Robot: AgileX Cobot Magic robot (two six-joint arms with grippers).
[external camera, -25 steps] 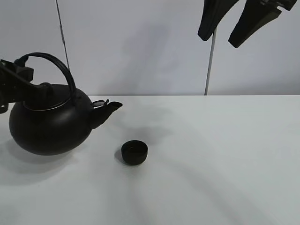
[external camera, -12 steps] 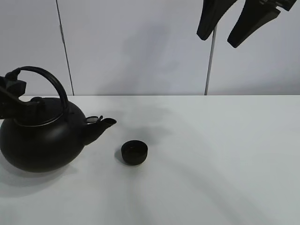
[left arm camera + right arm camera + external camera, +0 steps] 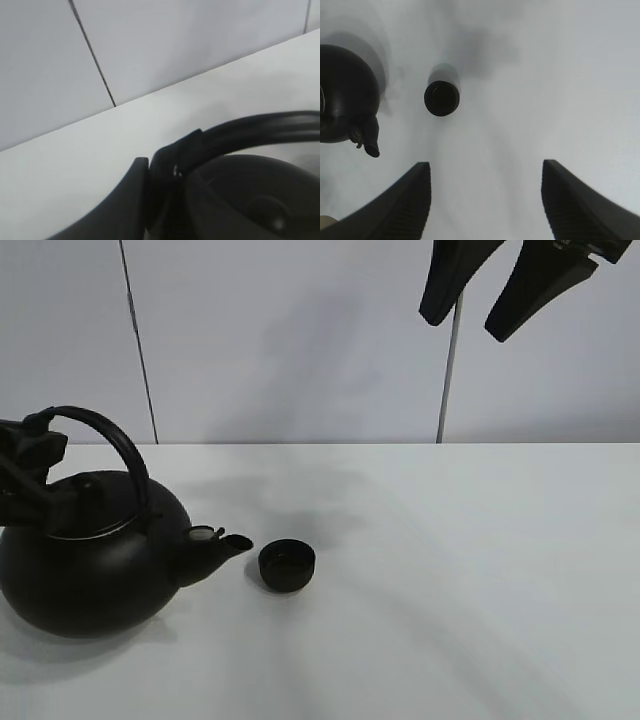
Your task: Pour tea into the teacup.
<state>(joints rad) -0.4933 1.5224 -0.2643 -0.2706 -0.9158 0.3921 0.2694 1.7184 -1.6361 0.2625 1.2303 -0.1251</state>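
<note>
One kettle (image 3: 90, 555) is held nearest the camera just above the left of the white bench (image 3: 450, 580), already tipped toward its spout (image 3: 222, 544), its spout aimed at the teacup (image 3: 287, 566) and stopping just short of its rim, a placement that suits a short tip further forward to pour. The teacup stands upright on the bench just beside the spout, near the middle. The left gripper (image 3: 25, 475) is at the arched handle (image 3: 105, 435) where it meets the body; it is clamped on the handle. Farther back and high above the bench, the right gripper (image 3: 510, 280) hangs with its jaws spread and nothing between them, clear of the pour.
</note>
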